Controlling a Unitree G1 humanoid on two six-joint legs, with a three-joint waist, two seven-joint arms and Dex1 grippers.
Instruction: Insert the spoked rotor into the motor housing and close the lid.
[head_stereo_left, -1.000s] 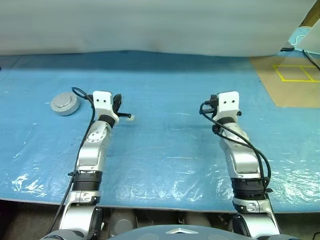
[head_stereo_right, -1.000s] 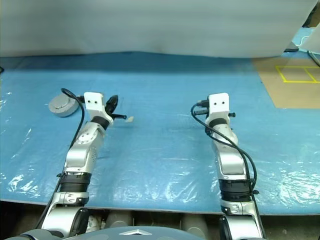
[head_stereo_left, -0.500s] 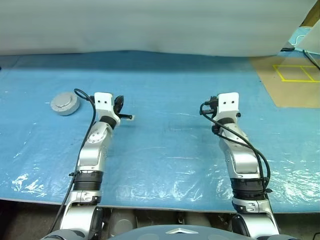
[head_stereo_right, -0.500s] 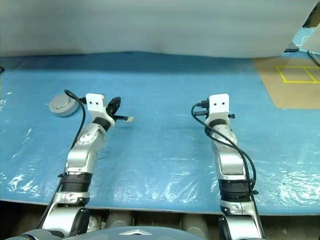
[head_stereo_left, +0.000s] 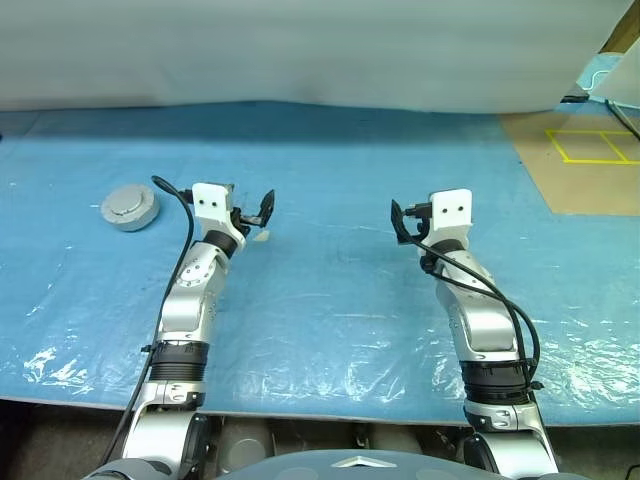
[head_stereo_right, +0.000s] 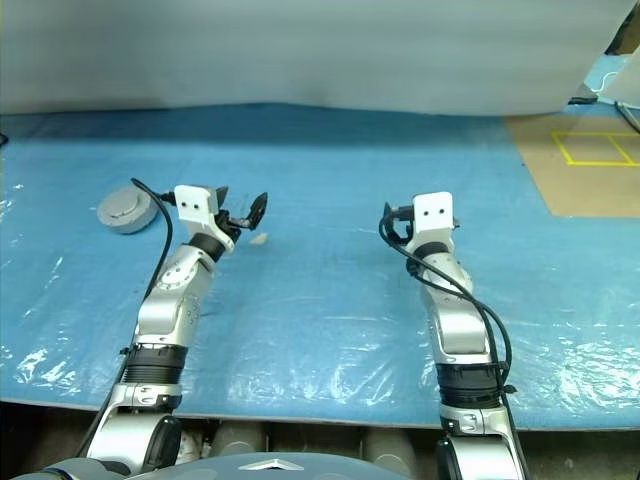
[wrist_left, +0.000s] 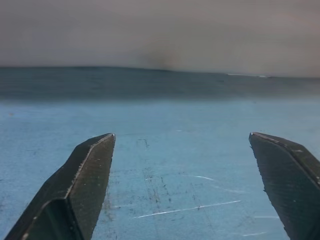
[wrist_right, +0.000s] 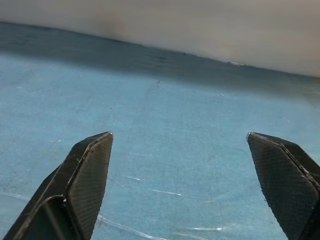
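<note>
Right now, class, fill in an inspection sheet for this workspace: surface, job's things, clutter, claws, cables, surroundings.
Surface: blue plastic sheet over the table, wrinkled and glossy near the front edge.
Job's things: one silvery-grey round unit, lid on top, lies to the far left of the left claw; rotor and windings nothing seen.
Clutter: a small pale scrap beside the left claw.
Claws: left claw open, nothing between its fingers; right claw open, nothing between its fingers.
Cables: a black cable runs along the left arm, another loops along the right arm.
Surroundings: pale backdrop behind; brown board with yellow tape lines at far right.
</note>
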